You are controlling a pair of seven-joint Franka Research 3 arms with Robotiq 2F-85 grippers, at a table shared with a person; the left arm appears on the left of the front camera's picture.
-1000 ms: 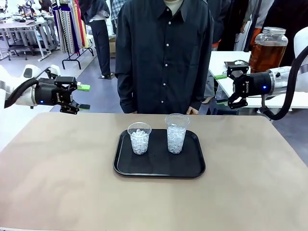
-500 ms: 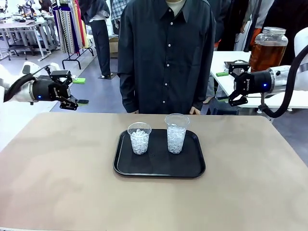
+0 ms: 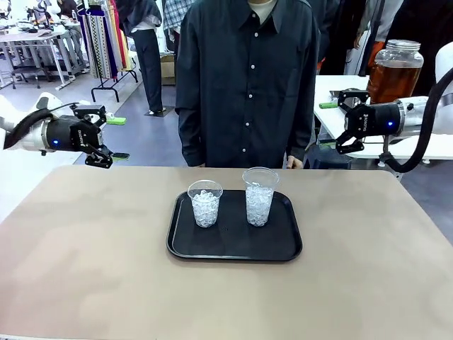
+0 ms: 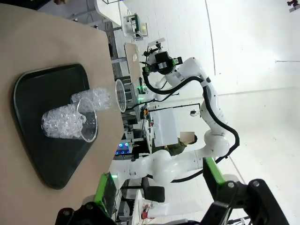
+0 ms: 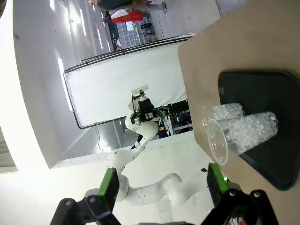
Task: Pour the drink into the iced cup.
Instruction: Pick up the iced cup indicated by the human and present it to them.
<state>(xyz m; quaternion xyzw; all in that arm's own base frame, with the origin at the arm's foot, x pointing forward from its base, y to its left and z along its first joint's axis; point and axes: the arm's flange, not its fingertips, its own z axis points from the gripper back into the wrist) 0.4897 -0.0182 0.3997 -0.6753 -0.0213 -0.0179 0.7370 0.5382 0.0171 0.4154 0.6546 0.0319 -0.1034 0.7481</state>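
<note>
Drink point(image 3: 391, 83), amber-brown, sits in a big clear jar point(image 3: 396, 65) with a metal lid, at far right on a white side table point(image 3: 333, 91) behind the main table point(image 3: 85, 269); well apart from both cups.

Front view:
- Black tray point(image 3: 228, 246) at the table's middle. Two clear cups upright on it, both packed with ice: short cup point(image 3: 205, 204) on the left, tall cup point(image 3: 259, 197) on the right, near each other but not touching.
- Person point(image 3: 246, 78) in a dark buttoned shirt stands at the far edge, right behind the tray.
- Left gripper point(image 3: 117, 138) hangs above the table's far left corner, fingers spread wide, nothing between them.
- Right gripper point(image 3: 330, 126) is raised past the far right corner, in front of the side table and just left of the jar; fingers spread, empty.

Left wrist view (rolled sideways):
- Left gripper point(image 4: 158, 171) shows green pads wide apart, empty.
- Tray point(image 4: 47, 161) lies on the tan table, short cup point(image 4: 70, 124) nearer, tall cup point(image 4: 101, 96) beyond it.
- Right gripper point(image 4: 159, 58) shows far off.

Right wrist view:
- Right gripper point(image 5: 162, 183) pads spread, holding nothing.
- Tray point(image 5: 281, 93) at right, tall cup point(image 5: 248, 129) nearer, short cup point(image 5: 227, 111) behind.
- Left gripper point(image 5: 143, 108) small in the distance
</note>
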